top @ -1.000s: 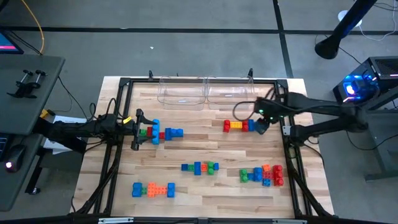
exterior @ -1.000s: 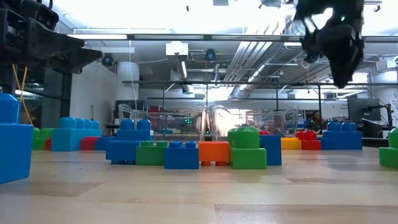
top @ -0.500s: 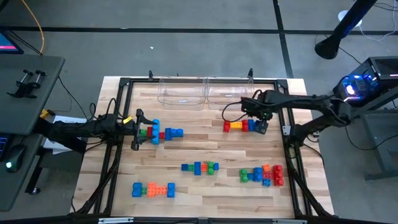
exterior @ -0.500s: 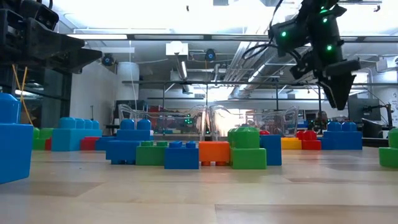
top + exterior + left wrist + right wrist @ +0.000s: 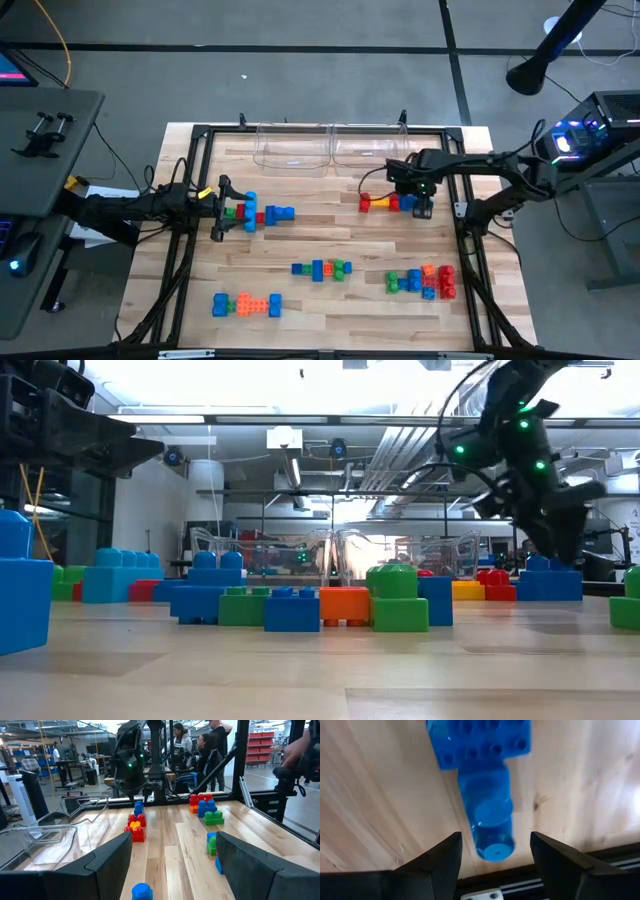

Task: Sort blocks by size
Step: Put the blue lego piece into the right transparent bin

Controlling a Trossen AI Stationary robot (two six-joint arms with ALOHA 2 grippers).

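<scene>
A row of red, yellow and blue blocks [image 5: 383, 203] lies on the table at the back right. My right gripper [image 5: 420, 203] is open and low over its blue end. In the right wrist view my fingers [image 5: 442, 862] stand on either side of a small blue block [image 5: 490, 820] joined to a wider blue brick [image 5: 480, 742]; I see no touch. The low view shows the gripper [image 5: 560, 545] just above the blue blocks [image 5: 548, 578]. My left gripper [image 5: 217, 210] is open high above a blue, red and green block group [image 5: 258, 212] at the left.
Two clear bins [image 5: 292, 150] [image 5: 370, 148] stand at the table's far edge. More block groups lie at the middle [image 5: 320, 269], near left [image 5: 246, 304] and near right [image 5: 422, 280]. A black frame [image 5: 462, 215] borders the table. People show beyond the table in the left wrist view [image 5: 200, 750].
My right gripper has come down from high above the table to just over the blue end of the red, yellow and blue row, turning its fingers downward as it went. The blocks have stayed where they were.
</scene>
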